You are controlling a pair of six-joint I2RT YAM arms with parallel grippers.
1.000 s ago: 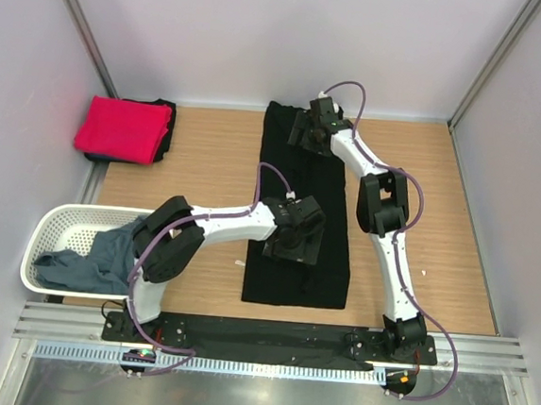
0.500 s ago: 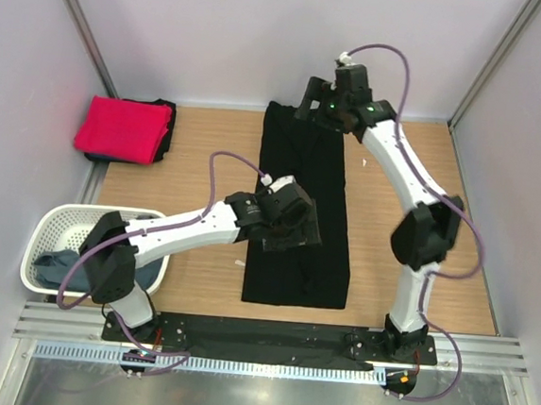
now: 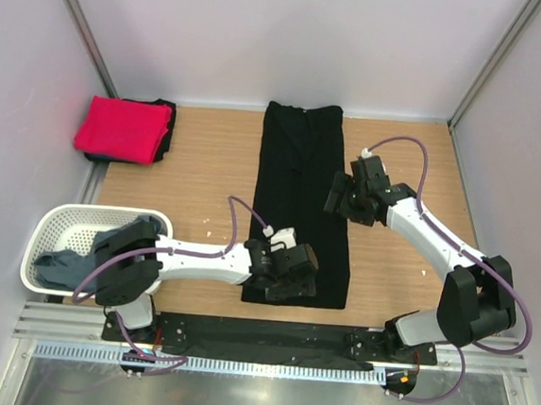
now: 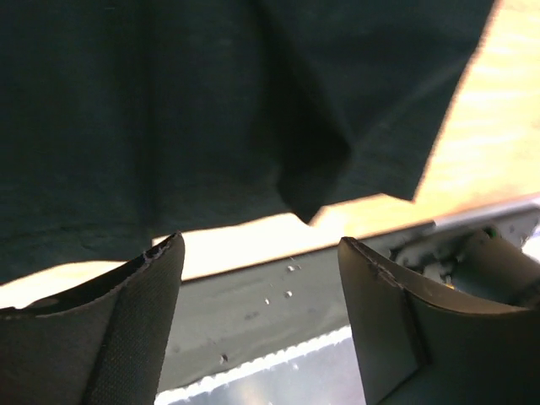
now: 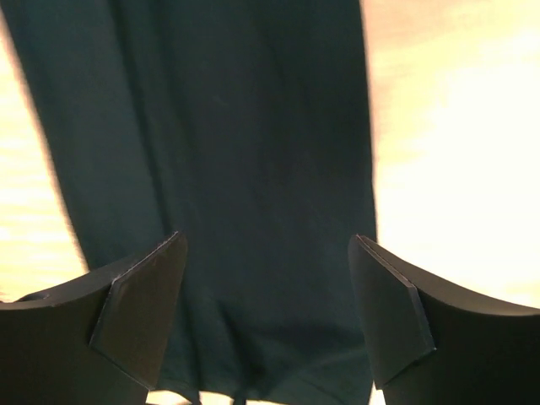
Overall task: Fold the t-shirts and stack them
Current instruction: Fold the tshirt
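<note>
The black t-shirt [image 3: 302,167] lies folded into a long narrow strip down the middle of the table. My left gripper [image 3: 287,285] hovers over its near end, jaws open and empty; the left wrist view shows the black t-shirt's [image 4: 169,110] near hem just beyond the left gripper [image 4: 260,245]. My right gripper [image 3: 339,197] is at the strip's right edge about halfway along, open over the black t-shirt [image 5: 253,126], with nothing between the right gripper's [image 5: 268,240] jaws. The red t-shirt [image 3: 122,128] lies folded at the far left. The grey-blue t-shirt [image 3: 66,265] hangs crumpled in the basket.
A white lattice laundry basket [image 3: 60,222] stands at the near left edge. A dark folded cloth [image 3: 167,120] peeks from under the red t-shirt. Bare wooden tabletop [image 3: 206,178] flanks the strip. A metal rail [image 4: 253,312] runs along the near edge; walls close in behind and at both sides.
My left gripper moved from the middle of the strip to its near end. My right gripper drew back from the far end to the strip's right edge at mid-length.
</note>
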